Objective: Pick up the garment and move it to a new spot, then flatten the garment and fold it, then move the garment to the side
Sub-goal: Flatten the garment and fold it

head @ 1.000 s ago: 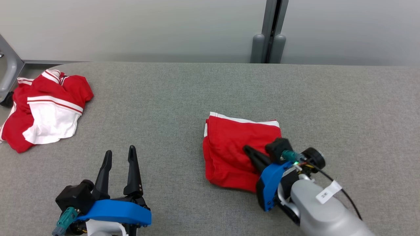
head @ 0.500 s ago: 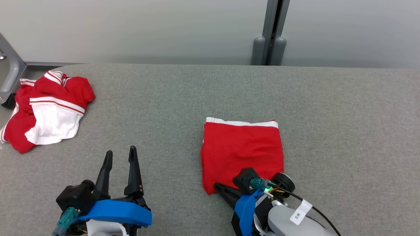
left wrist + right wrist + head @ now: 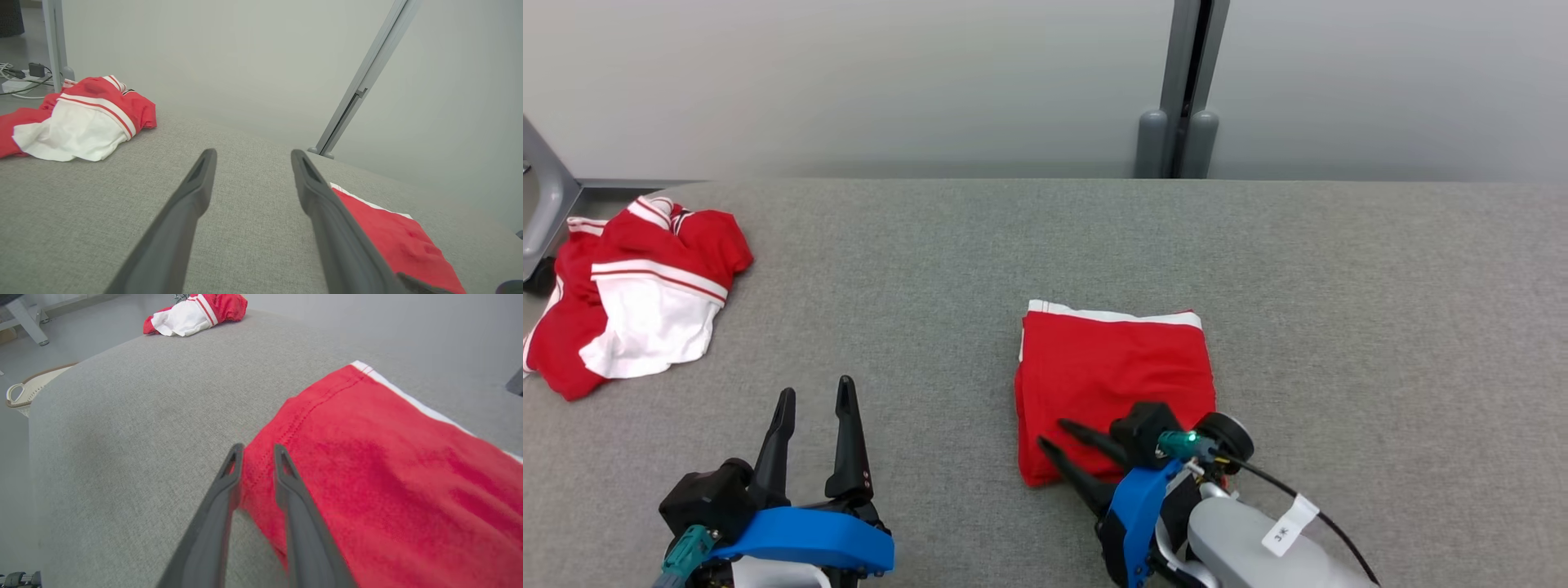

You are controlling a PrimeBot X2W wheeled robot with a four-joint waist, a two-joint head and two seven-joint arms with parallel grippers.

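The garment (image 3: 1115, 371) is a red piece with a white stripe along its far edge, folded into a flat rectangle at the middle of the grey table (image 3: 931, 269). My right gripper (image 3: 1052, 434) is at its near left corner, fingers slightly parted. In the right wrist view the garment (image 3: 388, 457) has its left edge lying between the two fingers of the right gripper (image 3: 258, 448), flat on the table. My left gripper (image 3: 816, 389) rests open over bare table at the lower left, well clear of the garment (image 3: 392, 237). The left gripper (image 3: 253, 152) holds nothing.
A second red and white garment (image 3: 637, 294) lies crumpled at the table's far left corner. Behind the table stands a pale wall with a grey post (image 3: 1180, 90). A grey metal frame (image 3: 543, 204) stands off the left edge.
My right gripper drew back from the middle of the garment to its near left corner, and the cloth now lies flatter. Its fingers, shut before, have parted. The left arm barely moved.
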